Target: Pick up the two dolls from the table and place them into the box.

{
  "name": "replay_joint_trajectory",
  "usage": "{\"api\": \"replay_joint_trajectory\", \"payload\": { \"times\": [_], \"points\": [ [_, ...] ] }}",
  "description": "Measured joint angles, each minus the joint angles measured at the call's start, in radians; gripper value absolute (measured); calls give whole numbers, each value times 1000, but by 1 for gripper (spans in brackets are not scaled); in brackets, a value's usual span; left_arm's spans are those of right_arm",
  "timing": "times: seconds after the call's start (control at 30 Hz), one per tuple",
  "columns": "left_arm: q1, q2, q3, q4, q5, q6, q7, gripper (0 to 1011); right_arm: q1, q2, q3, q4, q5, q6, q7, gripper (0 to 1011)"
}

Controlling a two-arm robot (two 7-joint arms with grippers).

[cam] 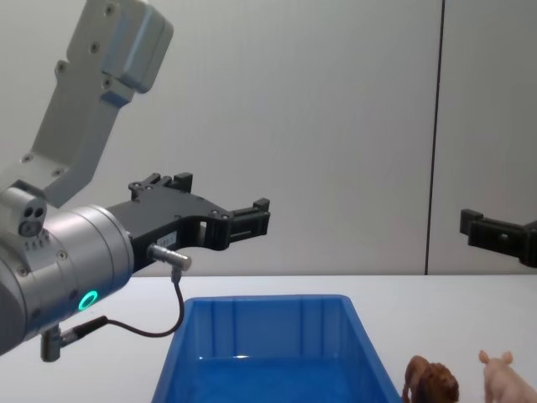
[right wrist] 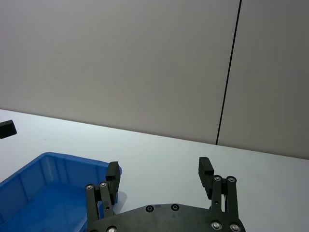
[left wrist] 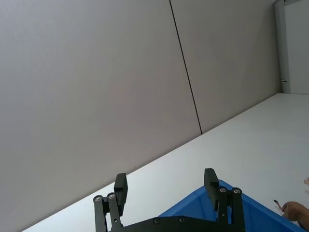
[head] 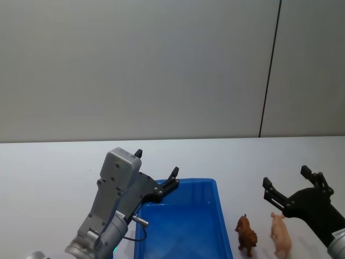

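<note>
Head view: the blue box [head: 199,186] sat on the white worktop [head: 48,178], its near end cut off and one corner hidden by the left gripper [head: 156,163], jaws apart and empty above it. Just right of the box stood the brown doll [head: 247,233] and pink pig doll [head: 281,233], near the right gripper [head: 286,177], also spread and empty. Wrist views: both jaws wide apart. Chest view: both dolls cropped at the bottom edge.

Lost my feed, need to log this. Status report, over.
Both open: left gripper raised over blue bin, right gripper raised near brown lion and pink pig. Both toys standing on table, right of bin. Nothing between.
</note>
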Motion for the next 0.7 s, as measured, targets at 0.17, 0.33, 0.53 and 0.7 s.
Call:
{"api": "replay_joint_trajectory", "payload": {
  "times": [0.17, 0.33, 0.53, 0.7],
  "points": [
    [0, 0, 0, 0, 0, 0, 0, 1002, 0, 0, 0, 0, 0, 0, 0, 1001],
    [0, 0, 0, 0, 0, 0, 0, 1002, 0, 0, 0, 0, 0, 0, 0, 1001],
    [0, 0, 0, 0, 0, 0, 0, 1002, 0, 0, 0, 0, 0, 0, 0, 1001],
    [0, 0, 0, 0, 0, 0, 0, 1002, 0, 0, 0, 0, 0, 0, 0, 1001]
  ]
}}
